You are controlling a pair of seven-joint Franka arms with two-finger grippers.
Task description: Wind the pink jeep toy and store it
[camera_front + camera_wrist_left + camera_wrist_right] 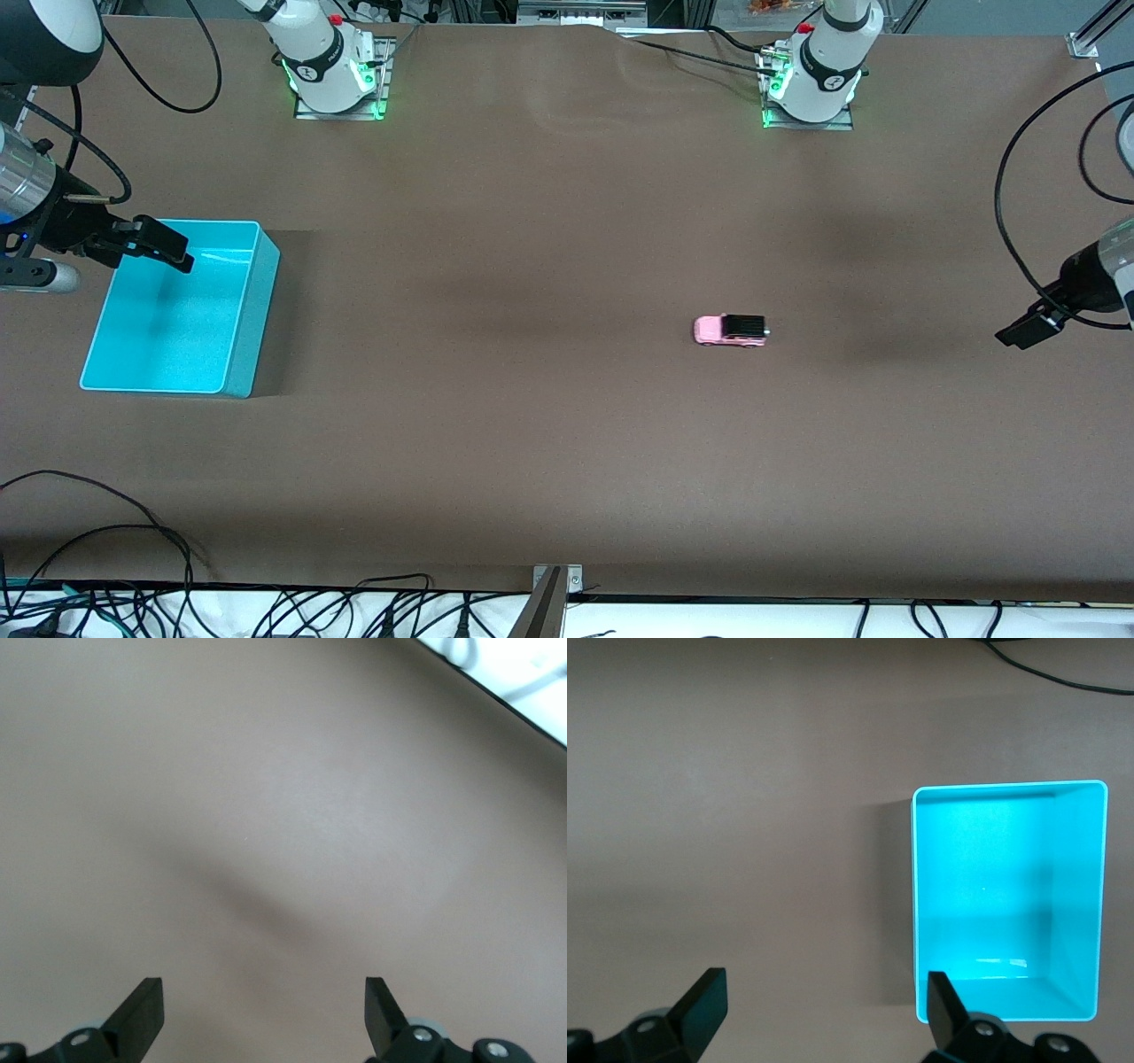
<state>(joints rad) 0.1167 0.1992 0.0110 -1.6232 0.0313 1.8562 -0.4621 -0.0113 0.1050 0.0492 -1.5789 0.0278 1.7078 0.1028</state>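
The pink jeep toy [731, 330], light pink with a black roof, stands on its wheels on the brown table toward the left arm's end. It shows in neither wrist view. The turquoise bin [168, 328] sits empty at the right arm's end. It also shows in the right wrist view [1007, 904]. My right gripper [164, 244] hangs in the air over the bin's edge, open and empty [824, 1005]. My left gripper [1026, 330] hangs over bare table at the left arm's end, well apart from the jeep, open and empty [264, 1010].
Black cables [106, 540] lie along the table's edge nearest the front camera. A metal bracket [554, 589] stands at the middle of that edge. The arm bases [337, 71] stand along the farthest edge.
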